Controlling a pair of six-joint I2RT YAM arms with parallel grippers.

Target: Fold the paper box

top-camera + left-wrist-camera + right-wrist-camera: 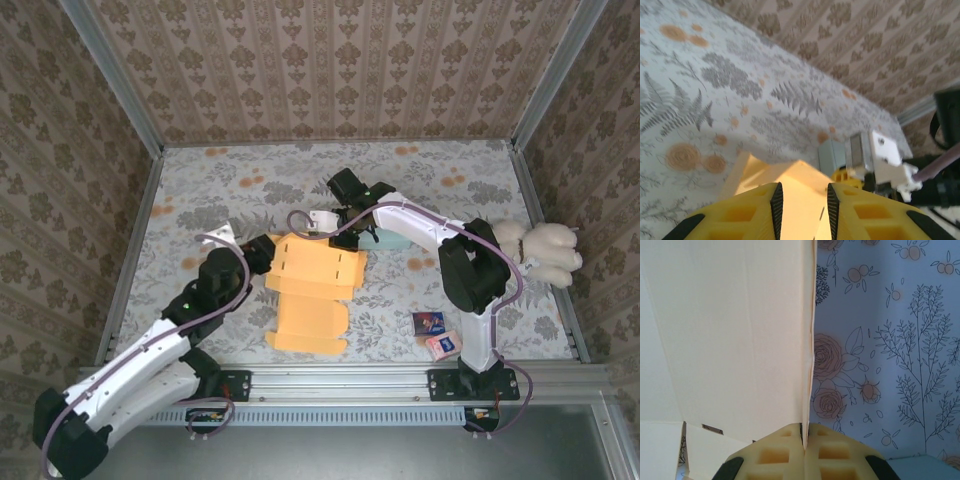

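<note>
Here the right gripper (pixel 805 434) pinches a raised flap of the paper box (pixel 310 292) lying mid-way across the table (pixel 420 292); the left gripper (pixel 804 201), fingers narrowly parted at the box's left edge, should steady the base.

Legible text, brands, numbers, signs: none. Dark blue carton (pixel 428 322) and pink carton (pixel 443 346), at 4 o'clock on the table (pixel 400 300): printed coloured graphics, lettering too small to read.

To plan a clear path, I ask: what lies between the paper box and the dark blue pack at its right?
Nothing: in the top view, the table is bare between the box and the pack.
</note>
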